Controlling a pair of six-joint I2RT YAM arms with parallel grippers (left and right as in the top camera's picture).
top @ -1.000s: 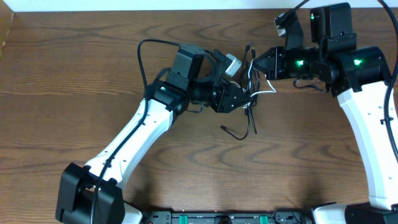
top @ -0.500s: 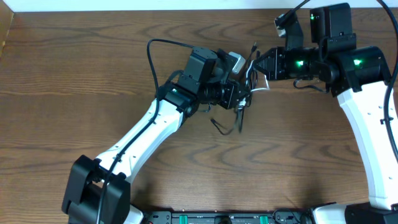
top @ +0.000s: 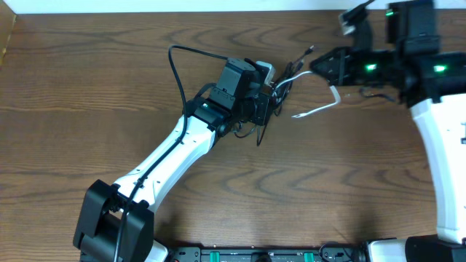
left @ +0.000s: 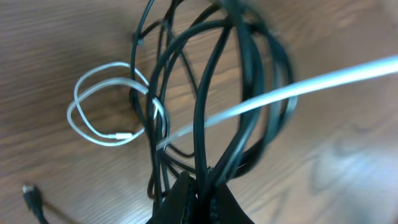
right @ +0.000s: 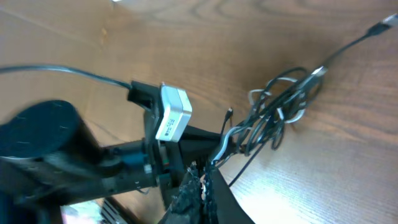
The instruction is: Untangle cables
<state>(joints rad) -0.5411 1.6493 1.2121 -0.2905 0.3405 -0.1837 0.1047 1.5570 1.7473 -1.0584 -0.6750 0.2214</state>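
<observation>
Overhead the light is bright and even, falling from above; the table point(top: 87, 87) shows a soft sheen, and the left arm point(top: 164, 154) throws only a faint, narrow shadow. Green lamps glow on the right arm point(top: 429, 69) at upper right, and the strip along the top edge is blown out white. The left wrist view is soft: the black cables point(left: 244, 74) near the lens are out of focus, the white cable point(left: 298, 90) smears into a pale streak at right, and glare washes the wood at lower right. In the right wrist view the lower left is dark and blurred, and the wood at the bottom, right of centre, is pale with glare.
</observation>
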